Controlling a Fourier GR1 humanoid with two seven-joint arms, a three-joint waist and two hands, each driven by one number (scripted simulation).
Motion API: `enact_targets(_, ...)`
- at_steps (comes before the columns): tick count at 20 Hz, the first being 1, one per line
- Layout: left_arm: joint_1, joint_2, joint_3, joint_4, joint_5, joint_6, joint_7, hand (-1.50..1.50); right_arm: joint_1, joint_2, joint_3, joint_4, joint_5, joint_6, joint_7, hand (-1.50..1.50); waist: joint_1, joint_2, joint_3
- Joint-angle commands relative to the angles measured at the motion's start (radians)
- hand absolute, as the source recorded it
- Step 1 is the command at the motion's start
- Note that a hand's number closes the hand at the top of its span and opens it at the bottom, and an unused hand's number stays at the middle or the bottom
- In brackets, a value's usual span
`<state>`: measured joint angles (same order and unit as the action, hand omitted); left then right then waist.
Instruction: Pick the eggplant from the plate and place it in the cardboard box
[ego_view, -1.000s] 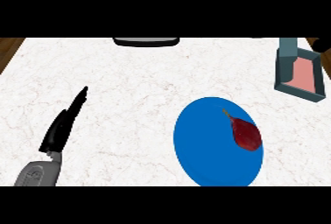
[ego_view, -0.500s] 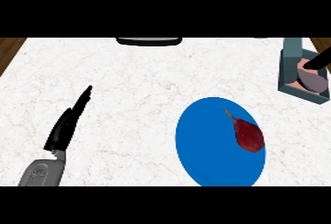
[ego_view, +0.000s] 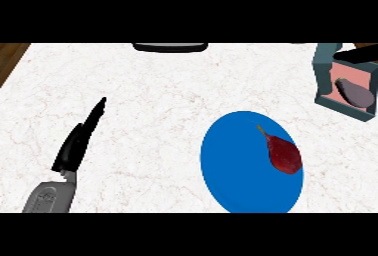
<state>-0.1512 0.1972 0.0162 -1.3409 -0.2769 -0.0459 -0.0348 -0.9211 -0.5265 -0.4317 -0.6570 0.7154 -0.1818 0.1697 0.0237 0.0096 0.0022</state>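
A grey-purple eggplant (ego_view: 354, 91) lies inside the grey-blue box (ego_view: 324, 75) with a pink inside, at the far right. Just above the box's far rim, a black strip of my right hand (ego_view: 362, 53) shows at the view's edge; it looks straight and is apart from the eggplant. A dark red fruit with a thin stem (ego_view: 283, 154) rests on the right half of the blue plate (ego_view: 236, 165). My left hand (ego_view: 77, 142) lies at the lower left, fingers straight and pointing away, holding nothing.
A dark flat object (ego_view: 168, 47) sits at the counter's far edge, in the middle. The white marble counter (ego_view: 162, 100) ends in a wooden strip (ego_view: 10, 56) at the far left.
The right hand came over the box with the eggplant, let it go inside, and has drawn back up. The left hand and the red fruit have stayed put.
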Motion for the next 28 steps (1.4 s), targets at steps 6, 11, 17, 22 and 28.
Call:
enact_targets(6, -0.012, 0.029, 0.021, -0.027, 0.014, -0.027, 0.021, 0.0, 0.023, -0.021, -0.244, 0.06, -0.243, -0.132, -0.206, -1.5, -0.004, -0.003, 0.0)
enact_targets(11, -0.025, 0.021, 0.027, -0.007, 0.017, -0.028, 0.013, 0.0, 0.049, -0.106, -0.338, 0.131, -0.336, -0.137, -0.368, -1.5, -0.002, 0.0, 0.0)
enact_targets(17, -0.062, -0.001, 0.012, 0.043, -0.007, -0.016, 0.018, 0.0, 0.134, -0.164, -0.404, 0.21, -0.423, -0.125, -0.552, -1.5, -0.006, -0.001, 0.0)
enact_targets(22, -0.031, 0.016, 0.035, 0.017, 0.002, -0.017, 0.005, 0.0, 0.216, -0.249, -0.463, 0.272, -0.49, -0.077, -0.656, -1.5, -0.008, -0.002, 0.0)
enact_targets(28, 0.014, -0.027, -0.005, -0.043, -0.026, 0.01, 0.03, 0.0, 0.331, -0.325, -0.496, 0.353, -0.543, 0.033, -0.767, -1.5, -0.007, -0.002, 0.001)
